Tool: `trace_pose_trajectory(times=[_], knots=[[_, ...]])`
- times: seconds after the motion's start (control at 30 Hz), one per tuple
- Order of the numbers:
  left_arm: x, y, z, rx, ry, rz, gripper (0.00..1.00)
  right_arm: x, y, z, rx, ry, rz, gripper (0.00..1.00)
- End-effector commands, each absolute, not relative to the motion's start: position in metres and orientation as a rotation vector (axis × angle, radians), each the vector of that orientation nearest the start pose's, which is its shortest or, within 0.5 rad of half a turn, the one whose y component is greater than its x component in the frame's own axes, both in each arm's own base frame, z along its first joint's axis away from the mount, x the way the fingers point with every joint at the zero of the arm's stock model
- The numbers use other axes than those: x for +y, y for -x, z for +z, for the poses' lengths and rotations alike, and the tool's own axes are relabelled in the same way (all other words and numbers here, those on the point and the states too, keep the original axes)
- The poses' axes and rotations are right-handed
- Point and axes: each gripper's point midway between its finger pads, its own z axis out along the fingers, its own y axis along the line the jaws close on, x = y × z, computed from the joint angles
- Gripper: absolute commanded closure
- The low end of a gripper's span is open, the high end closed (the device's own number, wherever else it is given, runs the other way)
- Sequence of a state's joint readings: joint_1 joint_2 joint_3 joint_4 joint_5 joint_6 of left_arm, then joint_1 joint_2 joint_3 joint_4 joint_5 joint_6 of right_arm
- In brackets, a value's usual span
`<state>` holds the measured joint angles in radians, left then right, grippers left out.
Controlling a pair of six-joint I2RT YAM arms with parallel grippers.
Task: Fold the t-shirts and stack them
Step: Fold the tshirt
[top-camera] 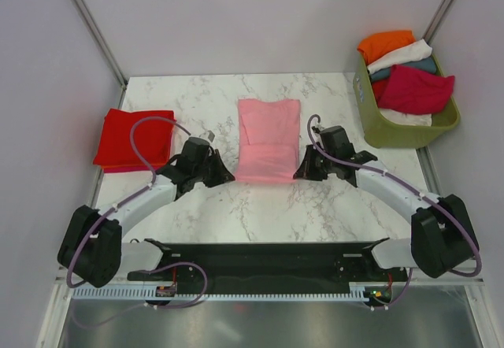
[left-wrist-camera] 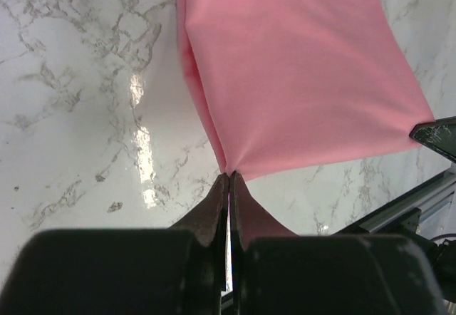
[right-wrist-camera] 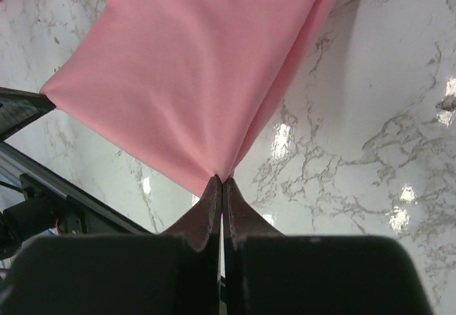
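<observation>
The pink t-shirt looks light and limp, so corners suit it best. The left gripper is clamped tight on its 7 o'clock corner, and the right gripper on its 5 o'clock corner.

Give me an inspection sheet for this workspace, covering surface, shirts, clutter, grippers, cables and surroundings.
Surface: white marble table, glossy.
Job's things: pink shirt lies centre; red shirt folded at far left; more shirts heaped in green basket, far right.
Clutter: nothing seen.
Grippers: left gripper shut on the pink shirt's near left corner; right gripper shut on its near right corner.
Cables: purple cables loop along both arms.
Surroundings: plain pale walls, metal corner posts.
</observation>
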<state>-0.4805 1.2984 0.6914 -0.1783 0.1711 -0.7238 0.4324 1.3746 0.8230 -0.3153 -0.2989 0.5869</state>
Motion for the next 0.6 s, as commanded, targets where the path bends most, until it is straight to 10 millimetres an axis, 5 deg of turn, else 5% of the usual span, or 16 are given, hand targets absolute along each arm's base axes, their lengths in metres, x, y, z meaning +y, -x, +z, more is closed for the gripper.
trace_pose_trajectory(times=[0.0,0.3,0.57], knots=[[-0.205,-0.256,0.1,2.458,0.174,-0.799,0.98,0.203,-0.256,0.107,2.562,-0.026,0.808,1.0],[-0.204,-0.248,0.152,2.377,0.15,-0.865,0.98,0.197,-0.257,0.155,2.469,-0.015,0.795,1.0],[-0.215,-0.279,0.187,2.336,0.134,-0.871,0.98,0.191,-0.299,0.179,2.425,-0.05,0.74,1.0]])
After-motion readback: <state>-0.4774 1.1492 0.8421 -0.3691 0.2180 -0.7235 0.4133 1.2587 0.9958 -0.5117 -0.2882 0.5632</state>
